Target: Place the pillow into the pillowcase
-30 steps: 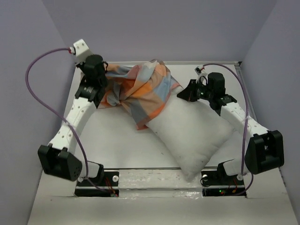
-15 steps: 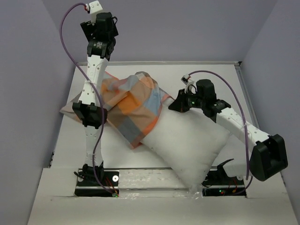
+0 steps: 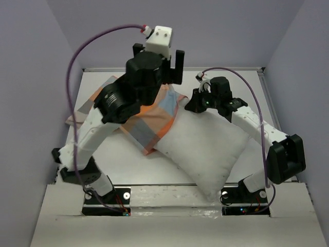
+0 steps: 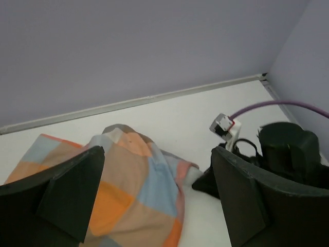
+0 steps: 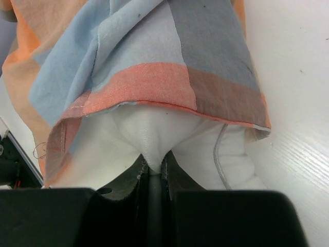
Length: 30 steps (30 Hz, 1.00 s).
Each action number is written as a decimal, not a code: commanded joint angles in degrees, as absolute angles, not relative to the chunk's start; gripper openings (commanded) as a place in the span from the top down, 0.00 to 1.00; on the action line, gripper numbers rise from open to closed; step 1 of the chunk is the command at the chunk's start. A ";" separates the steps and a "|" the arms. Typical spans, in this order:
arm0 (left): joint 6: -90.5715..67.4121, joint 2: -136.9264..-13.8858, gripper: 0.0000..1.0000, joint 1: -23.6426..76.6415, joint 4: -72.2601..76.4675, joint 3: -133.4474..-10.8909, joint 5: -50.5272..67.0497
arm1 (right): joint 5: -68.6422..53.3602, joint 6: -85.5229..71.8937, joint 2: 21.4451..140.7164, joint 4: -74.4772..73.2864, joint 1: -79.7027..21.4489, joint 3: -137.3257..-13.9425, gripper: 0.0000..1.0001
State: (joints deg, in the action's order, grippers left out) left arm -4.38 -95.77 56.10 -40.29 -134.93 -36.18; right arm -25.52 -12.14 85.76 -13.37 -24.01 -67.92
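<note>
The white pillow [image 3: 205, 149] lies diagonally on the table, and its far-left end is under the checked pillowcase [image 3: 149, 123]. My right gripper [image 3: 191, 107] is shut on a pinch of pillow fabric [image 5: 149, 134] just below the pillowcase's orange hem [image 5: 154, 77]. My left gripper [image 3: 164, 72] is raised high above the pillowcase, open and holding nothing. In the left wrist view, its fingers [image 4: 77, 190] frame the pillowcase [image 4: 128, 190] far below. The rest of the pillowcase spreads flat to the left.
The white table [image 3: 118, 154] is bounded by purple walls and by a rail at the back edge [image 3: 226, 68]. A purple cable [image 3: 87, 46] loops above the left arm, and another [image 3: 247, 90] follows the right arm. Both arm bases sit at the near edge.
My left gripper opened, let go of the pillowcase, rose and swung toward the centre. The pillowcase now lies flatter over the pillow's end. The right gripper kept its grip and shifted slightly left.
</note>
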 commanded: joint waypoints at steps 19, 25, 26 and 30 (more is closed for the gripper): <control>-17.06 -72.94 0.01 69.44 -2.74 -54.58 -51.40 | -30.94 -8.26 92.29 -13.98 -16.52 -79.10 1.00; -8.53 -77.25 0.02 61.03 10.79 -55.37 -45.83 | -36.12 -11.51 90.88 -10.20 -16.52 -74.80 1.00; -7.48 -78.82 0.03 59.69 12.90 -56.50 -44.49 | -37.52 -12.64 90.70 -8.63 -16.52 -73.40 1.00; -4.05 -84.28 0.09 55.29 17.57 -60.55 -39.56 | -39.11 -14.24 90.00 -5.89 -17.14 -70.59 1.00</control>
State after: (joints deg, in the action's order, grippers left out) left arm -9.39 -80.07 59.02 5.82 -54.74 -44.18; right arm -34.44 -10.96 92.97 -11.92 -16.49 -73.30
